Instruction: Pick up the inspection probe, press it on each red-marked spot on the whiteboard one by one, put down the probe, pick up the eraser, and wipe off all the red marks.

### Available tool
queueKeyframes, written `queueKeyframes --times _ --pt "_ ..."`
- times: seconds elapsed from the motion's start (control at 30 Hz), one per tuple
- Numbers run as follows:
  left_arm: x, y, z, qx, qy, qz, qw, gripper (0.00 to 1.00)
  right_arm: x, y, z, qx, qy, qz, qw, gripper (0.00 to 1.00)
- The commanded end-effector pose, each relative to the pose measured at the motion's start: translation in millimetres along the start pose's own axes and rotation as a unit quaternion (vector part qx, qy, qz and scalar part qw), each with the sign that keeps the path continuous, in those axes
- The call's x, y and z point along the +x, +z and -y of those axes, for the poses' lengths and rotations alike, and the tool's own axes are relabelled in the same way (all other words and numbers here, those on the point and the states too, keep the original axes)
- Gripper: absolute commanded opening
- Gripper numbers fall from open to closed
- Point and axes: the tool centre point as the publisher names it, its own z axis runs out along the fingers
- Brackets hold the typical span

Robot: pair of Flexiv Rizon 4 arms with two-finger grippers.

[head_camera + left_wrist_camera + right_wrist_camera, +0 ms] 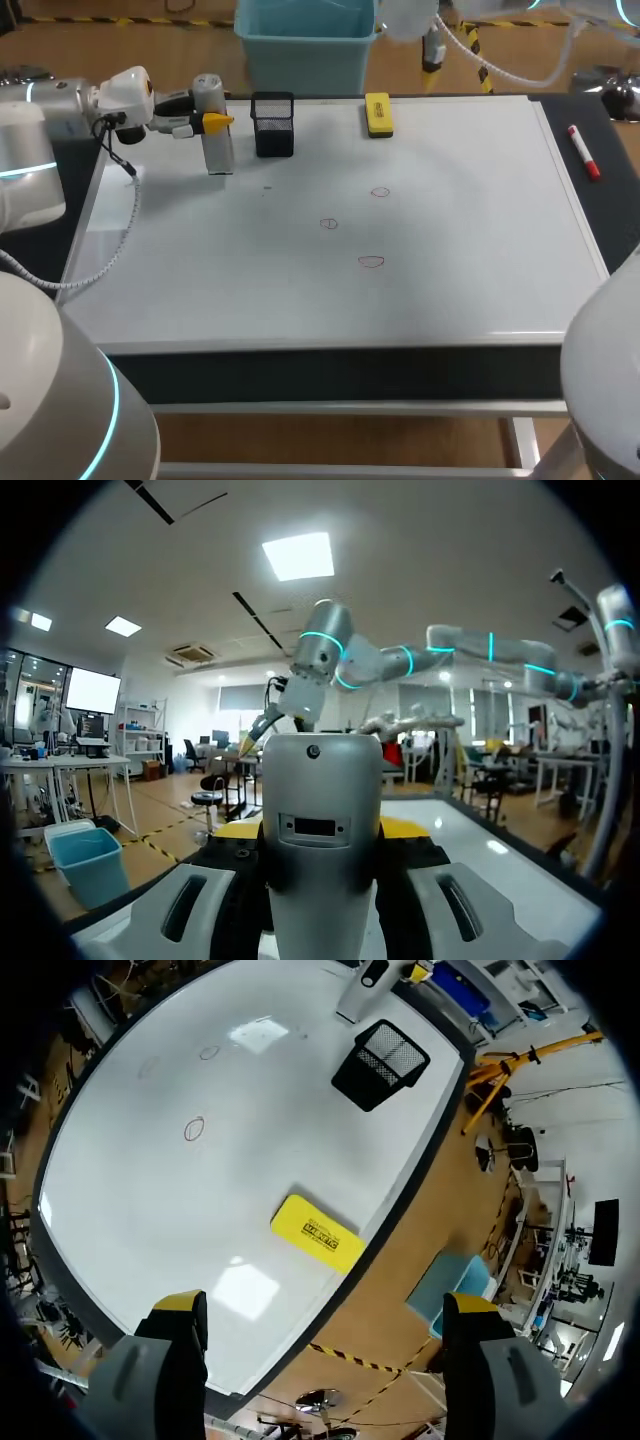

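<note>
Probe step in hand: left gripper (215, 122) clenched on inspection probe (219, 155) at whiteboard's (450, 280) far-left corner. Next, I'd say, carry it to nearest red mark (328, 223) and press. Right gripper (327, 1308) released above eraser (318, 1233).

A dark surface (620, 190) carries a large whiteboard (450, 290), which lies flat and covers most of it. Along the board's far edge sit a black mesh pen cup (273, 125) and, well to its right, a yellow eraser (378, 114). Three small red circles (371, 262) are drawn near the board's middle, apart from one another. A grey probe (216, 135) stands upright just left of the cup. Right of the board, a red marker (583, 152) lies on the dark strip.
</note>
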Motion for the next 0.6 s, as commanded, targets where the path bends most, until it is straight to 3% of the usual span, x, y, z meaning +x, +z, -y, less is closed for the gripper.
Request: queueKeyframes --times 0.03,0.27,0.6 --pt "-0.1 0 0.0 0.001 0.001 0.000 1.000 0.00 -6 5 14 -0.041 -0.027 -0.129 0.990 1.00" --pt "-0.1 0 0.0 0.001 0.001 0.000 1.000 0.00 1 19 15 -0.108 -0.079 -0.112 0.985 1.00" --pt "-0.1 0 0.0 0.001 0.001 0.000 1.000 0.00 6 28 3 -0.122 -0.216 -0.066 0.966 1.00"
